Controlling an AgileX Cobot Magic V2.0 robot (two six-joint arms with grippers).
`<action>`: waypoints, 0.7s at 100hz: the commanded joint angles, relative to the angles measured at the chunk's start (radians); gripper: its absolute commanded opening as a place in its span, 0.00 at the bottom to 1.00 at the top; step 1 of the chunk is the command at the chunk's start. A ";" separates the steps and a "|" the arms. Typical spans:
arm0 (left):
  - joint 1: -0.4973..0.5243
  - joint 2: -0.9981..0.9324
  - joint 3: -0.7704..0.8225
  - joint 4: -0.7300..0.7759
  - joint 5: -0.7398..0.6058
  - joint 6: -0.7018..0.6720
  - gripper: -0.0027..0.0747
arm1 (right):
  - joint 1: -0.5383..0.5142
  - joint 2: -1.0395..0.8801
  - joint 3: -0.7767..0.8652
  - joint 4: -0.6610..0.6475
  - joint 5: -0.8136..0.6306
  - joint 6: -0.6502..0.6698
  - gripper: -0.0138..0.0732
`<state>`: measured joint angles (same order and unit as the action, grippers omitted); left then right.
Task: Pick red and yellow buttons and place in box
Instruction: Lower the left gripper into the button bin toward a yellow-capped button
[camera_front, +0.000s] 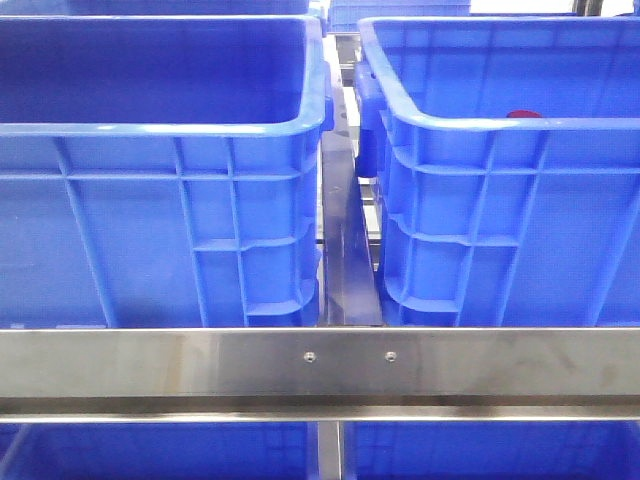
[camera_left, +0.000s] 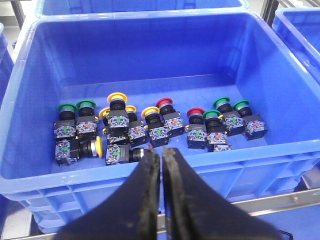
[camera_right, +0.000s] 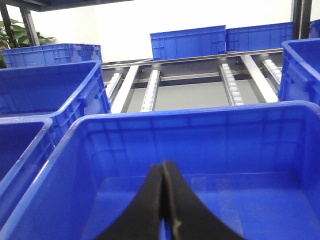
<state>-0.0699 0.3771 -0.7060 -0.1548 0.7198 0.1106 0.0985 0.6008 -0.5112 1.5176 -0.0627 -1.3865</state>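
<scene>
Only a sliver of a red button (camera_front: 523, 114) is seen; the rest is hidden behind the crate rim (camera_front: 500, 124).

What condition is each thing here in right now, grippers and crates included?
Left gripper: shut, holding nothing, above the crate's near rim.
Right gripper: shut, empty.
Bright blue plastic crate of buttons: open-topped, buttons clustered on its floor.
Red-capped button: unpicked.
Yellow-capped button: unpicked.
Bright blue plastic crate under right gripper: no buttons visible.

text: none legible | crates: unmarked | button blocks: markings too small
</scene>
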 joint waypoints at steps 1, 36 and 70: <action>0.001 0.008 -0.025 -0.010 -0.080 -0.009 0.09 | -0.008 -0.002 -0.028 0.001 0.008 -0.008 0.08; 0.001 0.010 -0.025 -0.008 -0.080 0.008 0.65 | -0.008 -0.002 -0.028 0.001 0.023 -0.008 0.08; 0.001 0.239 -0.092 0.002 -0.133 0.008 0.65 | -0.008 -0.002 -0.028 0.002 0.025 -0.008 0.08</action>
<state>-0.0699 0.5160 -0.7356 -0.1436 0.6898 0.1168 0.0985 0.6008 -0.5112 1.5176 -0.0441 -1.3865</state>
